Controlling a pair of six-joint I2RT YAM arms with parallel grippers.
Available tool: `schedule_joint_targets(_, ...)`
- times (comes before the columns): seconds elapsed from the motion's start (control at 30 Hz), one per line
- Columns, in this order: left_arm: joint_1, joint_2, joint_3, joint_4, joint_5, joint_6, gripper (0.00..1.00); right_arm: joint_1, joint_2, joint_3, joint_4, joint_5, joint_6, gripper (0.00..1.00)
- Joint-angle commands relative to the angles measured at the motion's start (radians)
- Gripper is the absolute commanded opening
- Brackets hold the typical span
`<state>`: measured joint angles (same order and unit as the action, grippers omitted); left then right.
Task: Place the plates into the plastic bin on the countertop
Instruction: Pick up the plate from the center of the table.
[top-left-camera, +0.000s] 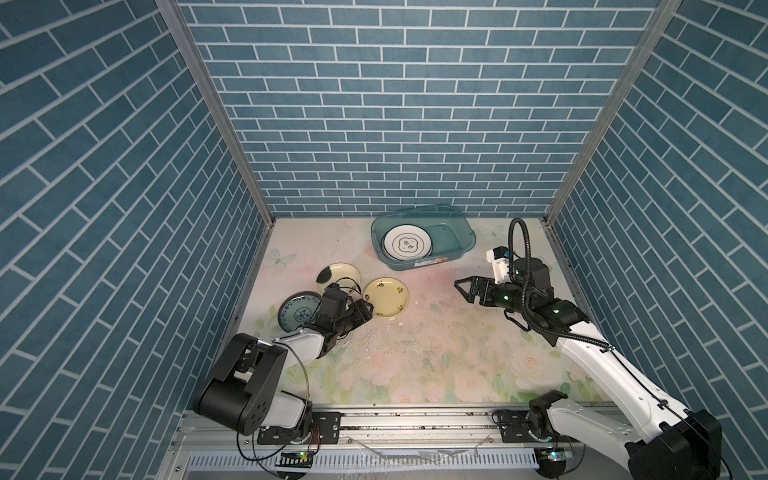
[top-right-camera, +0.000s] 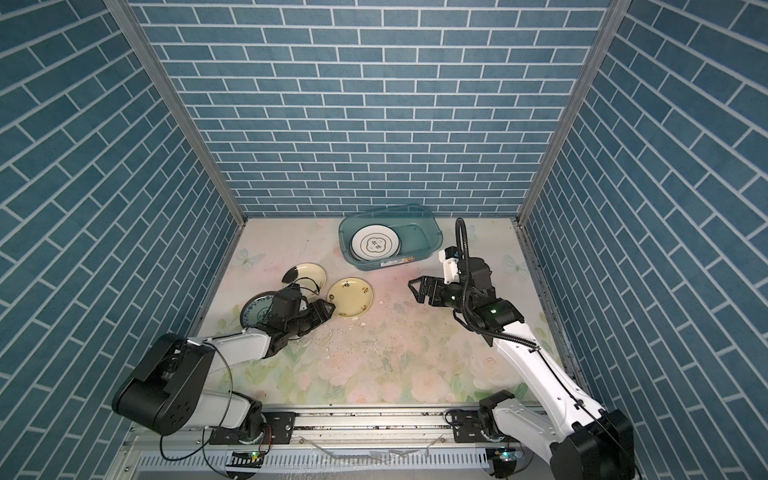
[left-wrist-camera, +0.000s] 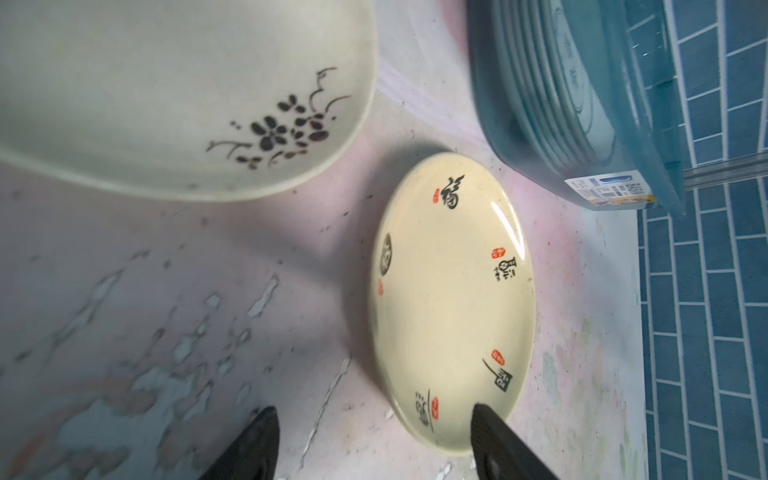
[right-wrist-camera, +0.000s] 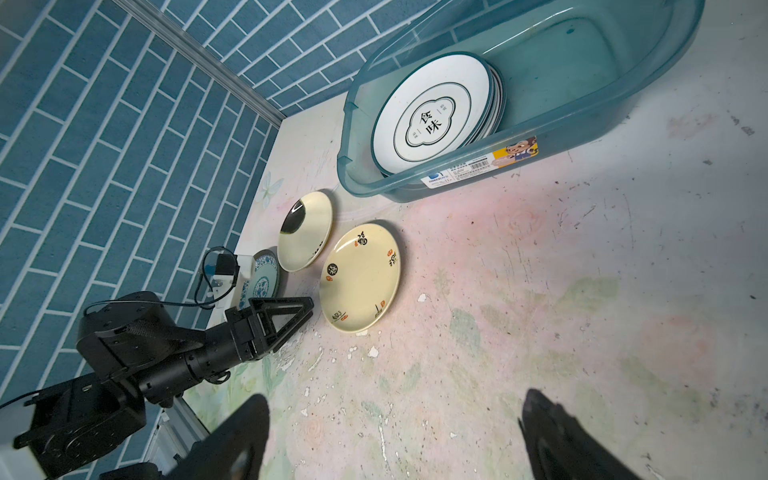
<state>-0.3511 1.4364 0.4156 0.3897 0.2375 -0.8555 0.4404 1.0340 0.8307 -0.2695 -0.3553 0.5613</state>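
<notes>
Three plates lie on the floral countertop (top-left-camera: 415, 353). They are a pale yellow plate with lettering (top-left-camera: 385, 297) (left-wrist-camera: 453, 299) (right-wrist-camera: 361, 276), a cream plate with a black patch (top-left-camera: 338, 277) (left-wrist-camera: 166, 95), and a teal patterned plate (top-left-camera: 297, 311) partly under the left arm. My left gripper (top-left-camera: 365, 309) (left-wrist-camera: 372, 415) is open at the yellow plate's near rim. One fingertip (left-wrist-camera: 482, 415) overlaps that rim and the other is over bare countertop. The plastic bin (top-left-camera: 451, 239) (right-wrist-camera: 582, 62) holds a stack of white dark-rimmed plates (top-left-camera: 406, 245) (right-wrist-camera: 432, 112). My right gripper (top-left-camera: 463, 286) (right-wrist-camera: 397, 405) hangs open and empty at mid-right.
Blue brick-pattern walls close in the left, back and right sides. The bin stands near the back wall, its right half bare. The countertop's print is chipped in the middle (top-left-camera: 399, 332), with white flecks near the yellow plate. A metal rail (top-left-camera: 415, 419) runs along the front.
</notes>
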Motion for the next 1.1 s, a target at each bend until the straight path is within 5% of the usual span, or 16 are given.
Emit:
schedule_joint_targets(0.0, 0.006, 0.083, -0.006, 0.076, 0.032, -0.033, 0.69, 0.003, -0.012, -0.007, -0.017, -0.023, 0.033, 0.94)
schedule_joint_targets(0.2, 0.004, 0.18, 0.021, 0.118, 0.029, -0.05, 0.55, 0.003, -0.019, -0.031, -0.025, -0.018, 0.048, 0.93)
schedule_joint_targets(0.37, 0.001, 0.225, 0.045, 0.113, 0.036, -0.045, 0.32, 0.003, -0.032, -0.05, -0.029, 0.007, 0.055, 0.93)
schedule_joint_targets(0.6, -0.023, 0.242, 0.116, 0.035, 0.051, 0.018, 0.18, 0.002, -0.032, -0.055, -0.045, 0.01, 0.055, 0.93)
schedule_joint_targets(0.73, -0.025, 0.255, 0.12, 0.065, 0.08, 0.017, 0.0, 0.003, -0.034, -0.061, -0.054, 0.013, 0.058, 0.93)
schedule_joint_targets(1.07, -0.032, 0.215, 0.116, 0.025, 0.061, 0.028, 0.0, 0.003, -0.052, -0.03, -0.092, 0.018, 0.049, 0.93)
